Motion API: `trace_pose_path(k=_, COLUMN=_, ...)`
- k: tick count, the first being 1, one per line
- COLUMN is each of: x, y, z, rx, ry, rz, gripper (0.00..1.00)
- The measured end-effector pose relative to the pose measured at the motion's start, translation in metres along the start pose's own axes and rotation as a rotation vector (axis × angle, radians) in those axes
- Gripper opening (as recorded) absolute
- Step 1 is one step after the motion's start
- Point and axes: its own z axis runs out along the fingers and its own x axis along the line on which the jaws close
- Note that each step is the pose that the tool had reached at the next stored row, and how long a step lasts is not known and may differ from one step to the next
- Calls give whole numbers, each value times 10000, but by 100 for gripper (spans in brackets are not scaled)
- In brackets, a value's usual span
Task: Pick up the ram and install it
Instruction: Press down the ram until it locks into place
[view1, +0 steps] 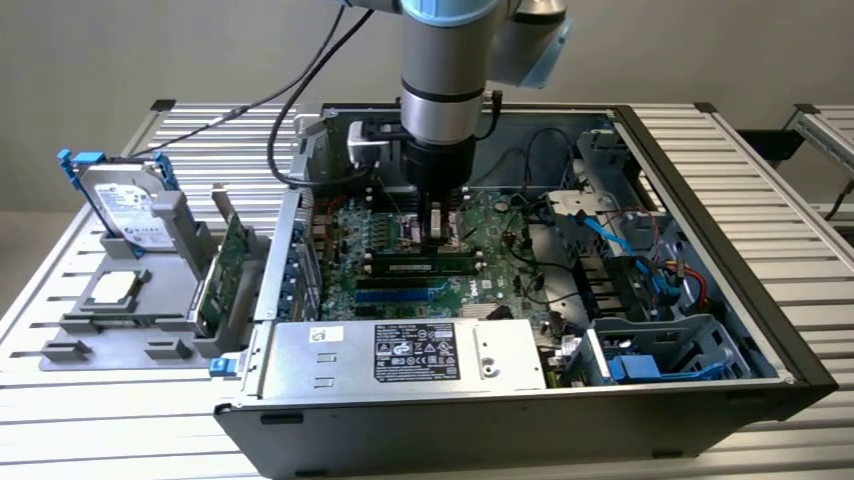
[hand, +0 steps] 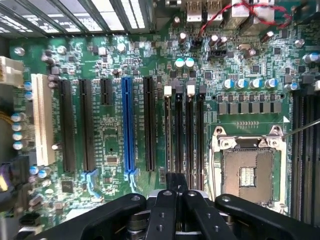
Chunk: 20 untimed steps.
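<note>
Hovering fingers (view1: 441, 236) closed, ram (view1: 424, 265) just beside

The ram (view1: 424, 264) is a long, narrow green stick with a row of small black chips. It runs left to right across the motherboard in the open computer case, near its middle, just beyond the blue slots. Whether it is fully seated cannot be told.

I see a ribbed aluminium table (view1: 747, 180) under even light. Behind it I make out a plain beige wall (view1: 134, 50)
</note>
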Motion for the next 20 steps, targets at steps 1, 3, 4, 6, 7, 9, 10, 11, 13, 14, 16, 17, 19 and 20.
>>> trace_pose_path(k=1, x=1, y=1, z=-43, rx=-1, ry=0, rz=1, gripper=11)
trace_pose_path(k=3, x=2, y=1, z=-86, rx=-2, ry=2, rz=1, gripper=11)
trace_pose_path(k=4, x=2, y=1, z=-95, rx=-3, ry=3, rz=1, gripper=11)
trace_pose_path(k=6, x=2, y=2, z=-114, rx=-4, ry=4, rz=1, gripper=11)
trace_pose_path(k=7, x=3, y=2, z=-128, rx=-3, ry=3, rz=1, gripper=11)
trace_pose_path(k=9, x=4, y=3, z=-179, rx=-3, ry=3, rz=1, gripper=11)
trace_pose_path(k=10, x=5, y=3, z=-217, rx=-4, ry=4, rz=1, gripper=11)
trace_pose_path(k=11, x=5, y=4, z=-251, rx=-4, ry=3, rz=1, gripper=11)
trace_pose_path(k=13, x=6, y=4, z=-285, rx=-5, ry=4, rz=0, gripper=11)
trace_pose_path(k=14, x=6, y=6, z=-285, rx=-4, ry=3, rz=-1, gripper=11)
trace_pose_path(k=16, x=6, y=11, z=-285, rx=-4, ry=2, rz=1, gripper=11)
trace_pose_path(k=17, x=6, y=13, z=-285, rx=-4, ry=2, rz=0, gripper=11)
trace_pose_path(k=19, x=6, y=17, z=-284, rx=-4, ry=3, rz=0, gripper=11)
trace_pose_path(k=20, x=6, y=19, z=-284, rx=-4, ry=4, rz=0, gripper=11)
